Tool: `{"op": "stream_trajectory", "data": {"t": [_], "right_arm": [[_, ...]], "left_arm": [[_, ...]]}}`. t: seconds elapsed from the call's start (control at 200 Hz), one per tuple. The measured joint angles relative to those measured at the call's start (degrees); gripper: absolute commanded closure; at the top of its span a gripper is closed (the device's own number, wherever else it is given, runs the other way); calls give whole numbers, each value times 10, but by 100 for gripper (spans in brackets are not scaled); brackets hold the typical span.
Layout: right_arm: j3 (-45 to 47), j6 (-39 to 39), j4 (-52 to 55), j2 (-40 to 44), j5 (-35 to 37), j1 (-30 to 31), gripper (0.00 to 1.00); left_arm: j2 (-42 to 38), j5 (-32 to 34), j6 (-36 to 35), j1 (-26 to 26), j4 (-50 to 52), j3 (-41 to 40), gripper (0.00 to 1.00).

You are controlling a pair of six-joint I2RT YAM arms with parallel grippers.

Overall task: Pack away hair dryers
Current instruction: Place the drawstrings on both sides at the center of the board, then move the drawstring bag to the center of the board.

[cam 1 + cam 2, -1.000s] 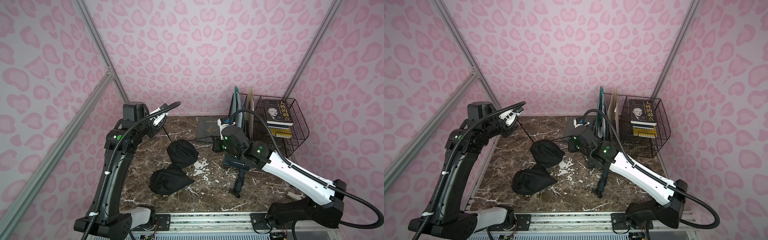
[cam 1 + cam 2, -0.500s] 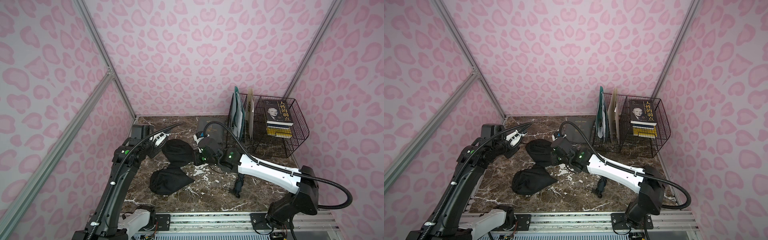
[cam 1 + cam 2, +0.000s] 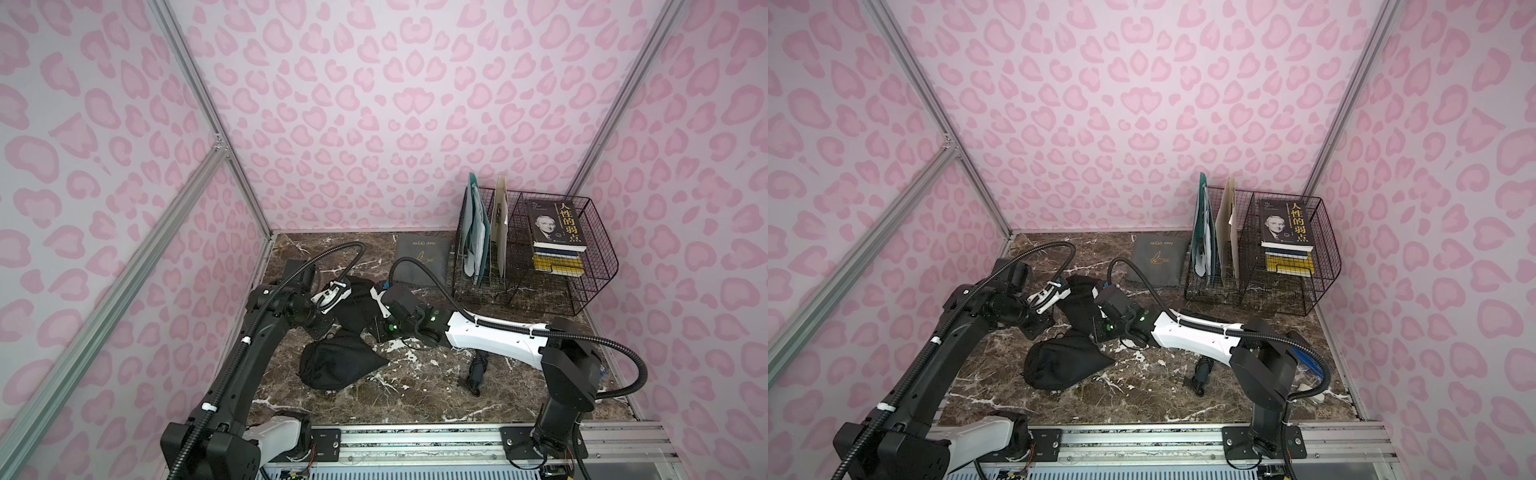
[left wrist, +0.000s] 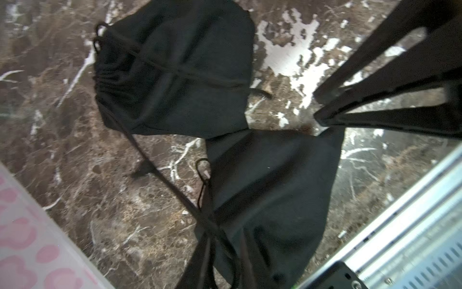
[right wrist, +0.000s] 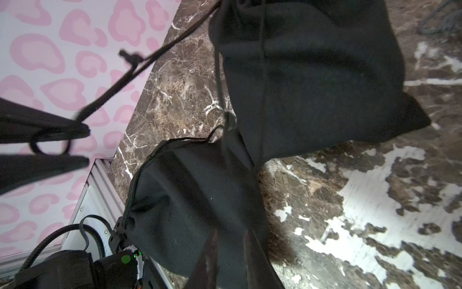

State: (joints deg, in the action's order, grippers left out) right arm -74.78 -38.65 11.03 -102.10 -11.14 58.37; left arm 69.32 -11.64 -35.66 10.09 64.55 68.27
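Two bulging black drawstring pouches [image 3: 338, 361] [image 3: 357, 309] lie mid-table, and their contents are hidden. One dark hair dryer [image 3: 476, 370] [image 3: 1202, 370] lies on the marble, partly under my right arm. My left gripper [image 3: 347, 291] [image 4: 217, 270] and right gripper [image 3: 372, 309] [image 5: 230, 265] sit close together at the rear pouch. In the right wrist view the left gripper [image 5: 85, 145] has its jaws apart, with a drawstring loop hanging between them. In the left wrist view the right gripper [image 4: 317, 106] also stands parted, tips at a pouch corner.
A flat grey pouch [image 3: 422, 259] with gold print lies at the back. A wire basket [image 3: 582, 291] at the back right holds folders and stacked books [image 3: 557, 245]. Pink walls close in on three sides, and a metal rail [image 3: 415, 440] runs along the front.
Both arms have come down from a raised, spread pose to the rear pouch. The drawstrings they pulled taut have slackened, and both pairs of jaws have parted.
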Motion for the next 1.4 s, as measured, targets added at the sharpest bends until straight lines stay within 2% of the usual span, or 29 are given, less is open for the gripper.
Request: {"op": "stream_trajectory", "data": {"t": [0.215,0.345,0.41,0.585,0.72,0.815,0.86,0.88,0.925,1.02,1.14,1.275,1.4], "right_arm": [[38,0,11,37,-24,-12,66],[66,0,40,76,-24,-14,61],[86,-5,55,110,-19,-16,57],[155,-48,107,232,54,-32,49],[226,-107,160,327,98,-45,48],[279,-154,194,393,118,-50,48],[300,-172,205,421,125,-50,47],[309,-183,212,435,126,-50,42],[323,-206,223,460,130,-50,40],[337,-233,240,503,141,-51,45],[336,-261,254,535,155,-51,45],[333,-281,264,543,163,-51,45],[338,-288,266,546,167,-51,44]], "left_arm": [[67,-76,-53,0,90,52,35],[87,-99,-66,2,121,90,22],[95,-107,-65,5,129,123,19],[161,-91,0,64,95,240,18],[270,-45,62,115,40,324,19],[355,-19,71,148,13,381,22],[400,-12,62,161,7,413,24],[421,-7,56,166,4,428,25],[471,1,45,177,-3,463,26],[570,10,17,185,-5,555,28],[670,32,-22,185,-15,658,29],[717,47,-69,185,-25,683,32],[730,45,-103,185,-31,681,30]]}}
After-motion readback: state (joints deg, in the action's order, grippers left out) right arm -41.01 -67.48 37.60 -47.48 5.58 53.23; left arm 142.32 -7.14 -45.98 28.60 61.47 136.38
